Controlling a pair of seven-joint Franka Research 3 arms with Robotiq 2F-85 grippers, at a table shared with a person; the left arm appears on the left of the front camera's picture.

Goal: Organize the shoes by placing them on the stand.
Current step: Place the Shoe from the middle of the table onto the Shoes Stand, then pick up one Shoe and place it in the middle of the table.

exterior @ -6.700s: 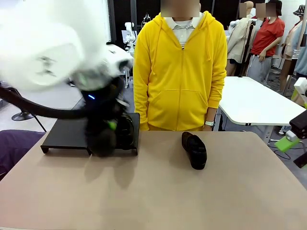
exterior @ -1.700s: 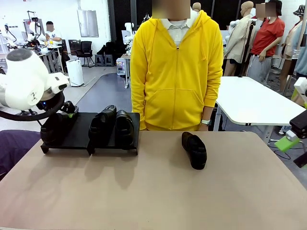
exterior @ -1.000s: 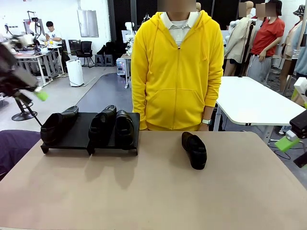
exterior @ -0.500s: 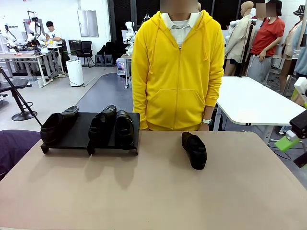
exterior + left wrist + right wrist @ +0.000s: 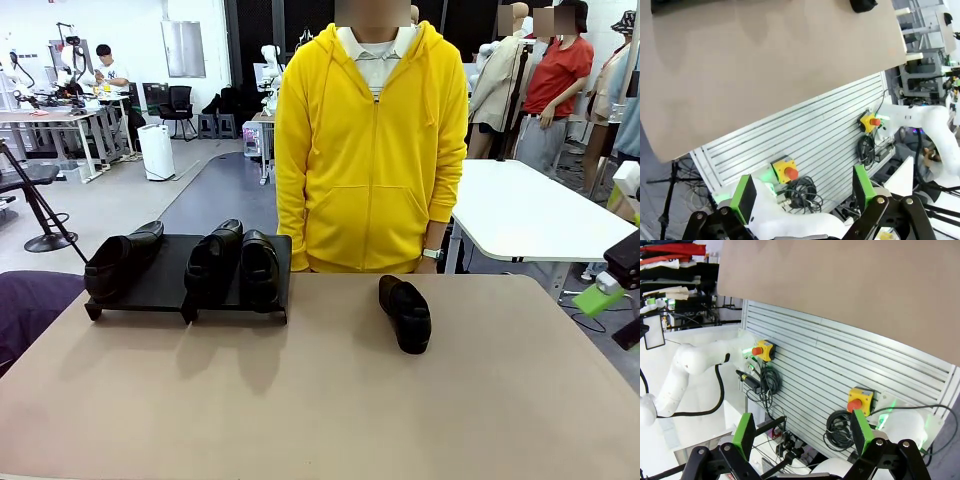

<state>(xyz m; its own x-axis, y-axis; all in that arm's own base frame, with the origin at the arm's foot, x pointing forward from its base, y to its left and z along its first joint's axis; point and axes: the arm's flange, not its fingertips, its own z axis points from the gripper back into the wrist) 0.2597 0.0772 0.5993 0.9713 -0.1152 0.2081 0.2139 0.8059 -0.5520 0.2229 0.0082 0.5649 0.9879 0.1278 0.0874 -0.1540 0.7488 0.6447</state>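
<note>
Here, three shoes [image 5: 190,263] sat on the stand [image 5: 160,290] at the table's [image 5: 320,400] far left; the fourth shoe [image 5: 405,313] lay on the table right of the stand, before the person [image 5: 372,140]. Left gripper [image 5: 807,195] and right gripper [image 5: 802,432] stood with fingers apart, empty, off the table's near edge.

Left arm gone from stand [image 5: 160,285].

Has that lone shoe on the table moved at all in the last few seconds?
No. The lone shoe lies in the same spot on the table, right of the stand.
</note>
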